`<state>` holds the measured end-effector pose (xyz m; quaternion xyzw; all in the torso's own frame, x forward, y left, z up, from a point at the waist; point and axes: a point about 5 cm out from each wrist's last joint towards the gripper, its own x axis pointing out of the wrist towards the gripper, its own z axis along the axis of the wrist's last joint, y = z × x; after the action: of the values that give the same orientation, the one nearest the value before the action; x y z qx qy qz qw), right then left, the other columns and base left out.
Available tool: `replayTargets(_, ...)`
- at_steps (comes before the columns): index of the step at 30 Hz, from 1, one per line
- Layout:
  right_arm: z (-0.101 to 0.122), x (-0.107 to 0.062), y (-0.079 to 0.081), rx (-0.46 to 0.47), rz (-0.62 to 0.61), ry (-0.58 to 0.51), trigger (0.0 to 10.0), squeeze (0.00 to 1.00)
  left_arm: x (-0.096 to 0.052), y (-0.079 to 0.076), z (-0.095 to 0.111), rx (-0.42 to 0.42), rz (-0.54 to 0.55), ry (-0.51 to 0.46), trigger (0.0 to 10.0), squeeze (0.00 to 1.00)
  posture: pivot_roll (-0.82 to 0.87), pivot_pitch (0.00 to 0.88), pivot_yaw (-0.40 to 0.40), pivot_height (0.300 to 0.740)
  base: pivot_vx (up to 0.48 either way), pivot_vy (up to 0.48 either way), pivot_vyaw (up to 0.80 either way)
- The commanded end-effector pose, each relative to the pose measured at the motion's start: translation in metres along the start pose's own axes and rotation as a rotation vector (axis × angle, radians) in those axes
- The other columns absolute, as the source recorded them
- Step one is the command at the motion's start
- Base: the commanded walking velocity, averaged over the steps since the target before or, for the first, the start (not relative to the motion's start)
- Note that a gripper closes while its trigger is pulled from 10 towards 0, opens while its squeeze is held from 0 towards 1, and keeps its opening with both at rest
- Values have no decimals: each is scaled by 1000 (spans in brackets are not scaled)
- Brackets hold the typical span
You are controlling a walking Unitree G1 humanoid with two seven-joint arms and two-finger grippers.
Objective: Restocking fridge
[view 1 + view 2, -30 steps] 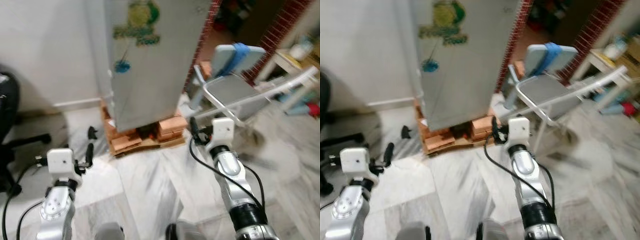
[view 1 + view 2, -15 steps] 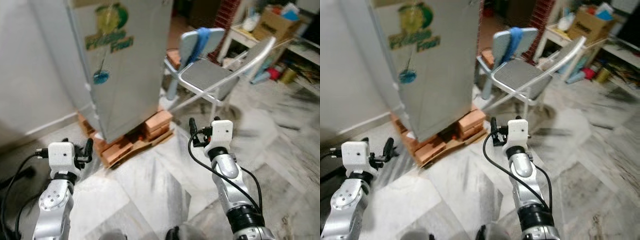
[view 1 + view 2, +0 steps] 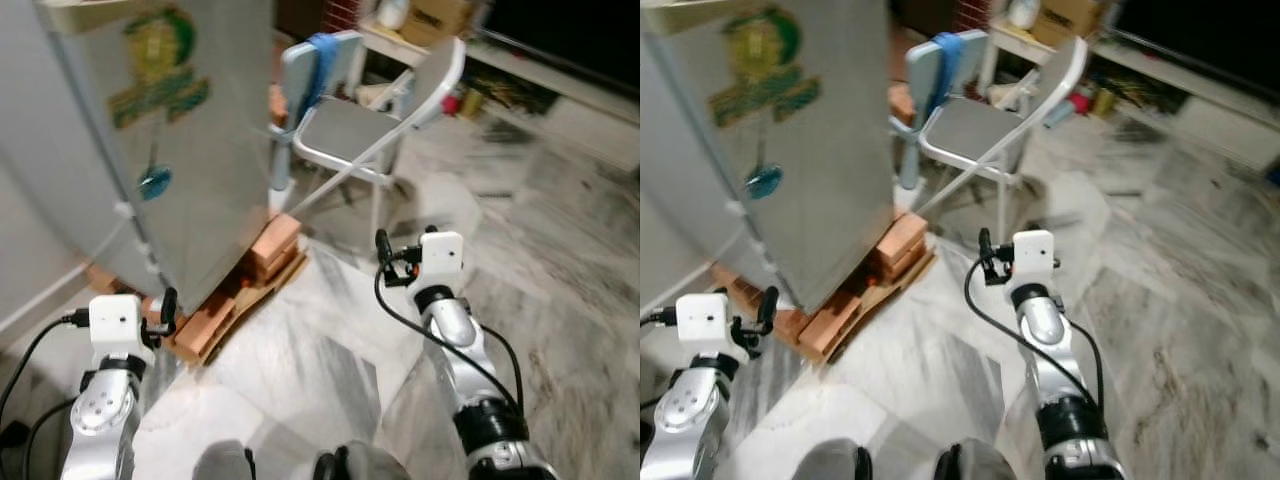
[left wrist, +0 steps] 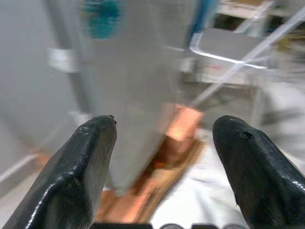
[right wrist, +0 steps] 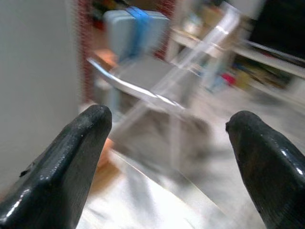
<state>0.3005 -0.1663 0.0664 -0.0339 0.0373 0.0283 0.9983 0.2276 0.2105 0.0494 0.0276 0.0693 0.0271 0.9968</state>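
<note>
grey fridge [image 3: 170, 150] on bricks [image 3: 270, 245], chair [image 3: 975, 125] beside; l gripper [image 4: 162, 157] & r gripper [image 5: 167, 157] fingers apart, empty

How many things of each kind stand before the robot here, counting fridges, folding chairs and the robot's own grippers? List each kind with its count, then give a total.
Fridges: 1, the grey fridge raised on bricks.
Folding chairs: 1, the chair with a grey seat.
Grippers: 2, the left gripper and the right gripper, both open and empty.
Total: 4
</note>
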Motion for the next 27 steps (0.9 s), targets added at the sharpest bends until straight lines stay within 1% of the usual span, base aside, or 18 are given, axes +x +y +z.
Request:
replayTargets(1,8,4,7,4,21,-27,10000,0,-3,7,-2,12,23,14,10000,0,164,89,-100,740,0,480,0)
replayTargets(6,9,4,7,0,17,-35,10000,0,-2,7,-1,22,16,1,10000,0,160,86,-98,740,0,480,0)
replayTargets(9,9,2,5,5,-4,-39,10000,0,-1,10,-1,65,35,-3,10000,0,156,78,-78,740,0,419,0)
replayTargets(11,9,0,2,16,-29,-44,10000,0,1,14,1,61,61,-9,10000,0,149,72,-53,740,0,0,0)
replayTargets(13,7,-5,-4,32,-78,-50,10000,0,3,20,5,72,70,-18,10000,0,133,64,-5,740,0,0,0)
replayTargets(14,7,-6,-5,33,-84,-50,10000,0,4,21,6,73,71,-19,10000,0,133,64,-5,740,0,0,0)
replayTargets(15,6,-7,-5,35,-93,-50,10000,0,6,22,7,72,70,-17,10000,0,122,63,22,740,0,0,0)
replayTargets(16,4,-8,-6,39,-103,-49,10000,0,8,23,9,77,65,-17,10000,0,120,63,30,740,0,0,0)
replayTargets(18,1,-11,-7,44,-127,-44,10000,0,16,23,16,111,38,-31,10000,0,121,65,55,740,0,0,0)
replayTargets(20,-1,-12,-7,39,-134,-41,10000,0,22,22,23,129,21,-50,10000,0,126,63,64,740,0,0,0)
replayTargets(21,-1,-12,-7,39,-134,-41,10000,0,22,22,23,129,21,-50,10000,0,126,63,64,740,0,0,0)
replayTargets(22,-1,-12,-7,34,-136,-41,10000,0,26,24,28,129,18,-59,10000,0,119,70,67,740,0,0,0)
replayTargets(24,-1,-13,-8,28,-141,-39,10000,0,28,29,28,105,33,-55,10000,0,115,73,56,740,0,0,-294)
replayTargets(27,0,-13,-7,19,-126,-41,10000,0,28,29,27,102,33,-54,10000,0,119,81,34,740,0,0,-683)
